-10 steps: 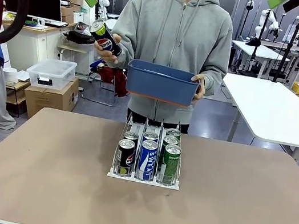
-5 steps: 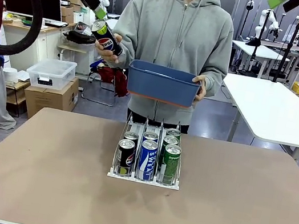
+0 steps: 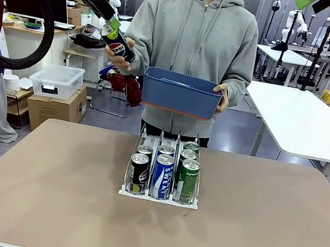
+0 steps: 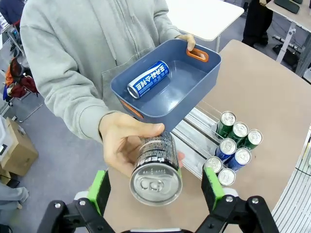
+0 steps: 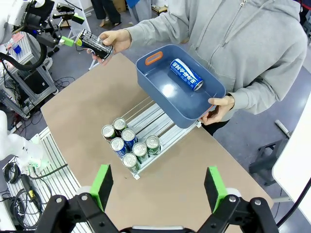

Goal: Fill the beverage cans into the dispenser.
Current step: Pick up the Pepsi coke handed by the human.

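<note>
Black Pepsi can [image 4: 155, 167] lies in the person's hand [image 4: 121, 143], between the spread pads of our left gripper [image 4: 155, 187], untouched. Our right gripper [image 5: 158, 187] hangs open well above the dispenser [image 3: 158, 200], which holds 7 cans.

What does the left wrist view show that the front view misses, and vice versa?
Left wrist view: a blue can lying in the bin; the black can, top-on, between the open pads of the left gripper. Front view: label faces of the racked cans in the dispenser. Both: the person's hand holding the black can, the bin, seven racked cans.
</note>
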Controlling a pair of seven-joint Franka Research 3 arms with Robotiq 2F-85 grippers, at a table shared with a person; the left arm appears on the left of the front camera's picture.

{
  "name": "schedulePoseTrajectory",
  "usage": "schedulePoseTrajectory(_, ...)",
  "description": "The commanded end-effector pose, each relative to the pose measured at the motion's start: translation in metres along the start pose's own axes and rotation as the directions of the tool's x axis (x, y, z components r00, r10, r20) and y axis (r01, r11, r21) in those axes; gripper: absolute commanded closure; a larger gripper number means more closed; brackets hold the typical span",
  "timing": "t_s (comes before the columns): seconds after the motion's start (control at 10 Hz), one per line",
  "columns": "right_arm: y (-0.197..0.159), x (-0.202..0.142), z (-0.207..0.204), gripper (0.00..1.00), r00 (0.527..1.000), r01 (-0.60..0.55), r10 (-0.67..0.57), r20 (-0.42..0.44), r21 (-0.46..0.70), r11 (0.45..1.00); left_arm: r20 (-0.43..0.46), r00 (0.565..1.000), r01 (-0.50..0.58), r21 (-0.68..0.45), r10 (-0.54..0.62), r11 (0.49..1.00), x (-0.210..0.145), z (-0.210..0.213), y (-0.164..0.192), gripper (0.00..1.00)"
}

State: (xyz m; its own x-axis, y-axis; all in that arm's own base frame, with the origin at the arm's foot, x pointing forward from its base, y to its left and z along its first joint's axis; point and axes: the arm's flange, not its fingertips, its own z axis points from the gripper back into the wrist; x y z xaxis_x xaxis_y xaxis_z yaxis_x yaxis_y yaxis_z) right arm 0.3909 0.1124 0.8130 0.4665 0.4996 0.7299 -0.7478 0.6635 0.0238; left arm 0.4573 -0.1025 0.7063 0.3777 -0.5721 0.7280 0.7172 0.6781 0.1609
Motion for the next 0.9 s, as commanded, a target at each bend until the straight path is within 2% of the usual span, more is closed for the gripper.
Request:
schedulePoseTrajectory(0.0, 0.000, -0.002, 0.000, 0.00, 1.000, 0.002, -0.002, -0.001, 0.000, 1.000, 0.017, 1.000, -0.014, -0.037, 0.015, 0.999, -0.008, -0.008, 0.000, 0.00)
schedulePoseTrajectory(0.8, 0.000, -0.002, 0.000, 0.00, 1.000, 0.002, -0.002, -0.001, 0.000, 1.000, -0.011, 0.999, -0.038, -0.094, 0.037, 0.995, -0.027, -0.035, 0.007, 0.00)
